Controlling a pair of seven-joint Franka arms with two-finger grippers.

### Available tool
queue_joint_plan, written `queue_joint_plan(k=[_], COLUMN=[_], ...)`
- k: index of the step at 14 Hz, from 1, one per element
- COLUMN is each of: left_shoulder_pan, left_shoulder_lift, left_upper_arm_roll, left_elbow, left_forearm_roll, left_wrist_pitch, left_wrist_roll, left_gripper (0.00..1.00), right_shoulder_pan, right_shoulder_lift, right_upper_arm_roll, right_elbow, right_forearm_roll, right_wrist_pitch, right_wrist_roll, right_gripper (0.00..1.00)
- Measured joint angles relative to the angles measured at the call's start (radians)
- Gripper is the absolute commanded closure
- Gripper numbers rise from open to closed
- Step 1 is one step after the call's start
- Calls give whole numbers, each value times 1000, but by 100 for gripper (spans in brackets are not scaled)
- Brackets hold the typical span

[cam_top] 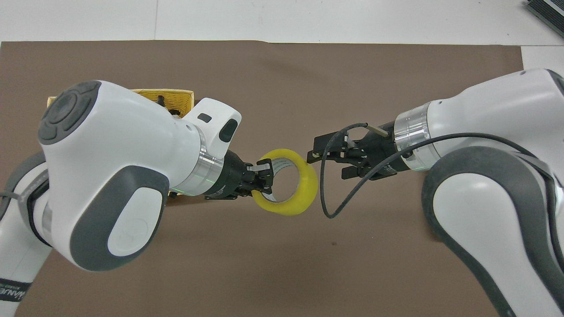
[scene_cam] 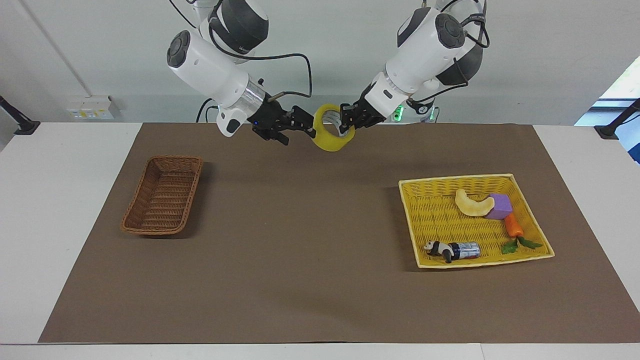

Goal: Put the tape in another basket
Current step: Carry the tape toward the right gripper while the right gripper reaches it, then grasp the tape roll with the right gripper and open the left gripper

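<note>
Handover step: left gripper (scene_cam: 344,123) is clamping the tape roll (scene_cam: 330,135) mid-air, upper centre of frame, right gripper (scene_cam: 304,125) is open beside its rim; next, right clenching, left releasing.

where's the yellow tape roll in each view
Facing view: the tape hangs top centre, held in the left claw above the mat, the open right claw at its rim.
Overhead view: the tape sits mid-frame, between both claws.
Shared landmark: the yellow tray.
</note>
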Motion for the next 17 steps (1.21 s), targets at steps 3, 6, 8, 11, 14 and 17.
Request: queue_joint_plan(k=[3,6,8,11,14,17], left_shoulder_pan=[0,0,0,0,0,0], left_shoulder_lift=[-3,-5,-5,-5,-5,-5], left_upper_arm_roll=[4,6,5,5,5,5], left_elbow=[-2,-4,-6,-6,-6,-6], left_forearm_roll=[0,-1,-11,-17,-19,-20], left_wrist_pitch=[7,7,16,24,25,25], left_wrist_roll=[0,0,0,0,0,-1], left_gripper=[100,100,100,100,100,100], right_shoulder_pan=[0,10,34,58,55,56], right_shoulder_lift=[-12,-29,-39,-44,-44,-46], right_upper_arm_roll=[0,3,10,16,11,10], right_elbow=[0,0,-2,-7,-17,-22], right_forearm_roll=[29,30,32,30,26,23], right_wrist_pitch=[-2,-2,-4,-5,-6,-10], right_wrist_roll=[-8,-10,-11,-13,-34,-34], right_gripper=[0,0,0,0,0,38])
